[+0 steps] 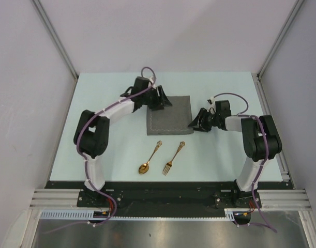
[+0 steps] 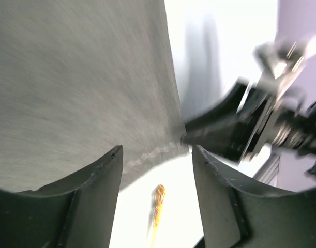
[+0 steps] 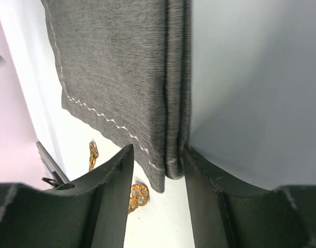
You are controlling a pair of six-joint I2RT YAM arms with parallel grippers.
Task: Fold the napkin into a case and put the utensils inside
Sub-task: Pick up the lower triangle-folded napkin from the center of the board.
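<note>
Left gripper (image 1: pixel 162 102) and right gripper (image 1: pixel 194 124) jaws open at napkin (image 1: pixel 170 118) edges; I'd lift straight up, no dragging the fold.

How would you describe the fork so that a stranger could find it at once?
On the pale table, find the dark grey napkin near the middle. Between it and the table's near edge lie two small gold items. The fork is the right one, ending in tines; the spoon ends in a round bowl.

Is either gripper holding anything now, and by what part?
Nothing is held. The right gripper stands open astride the napkin's folded edge, not pinching it; the left gripper is open above the napkin.
</note>
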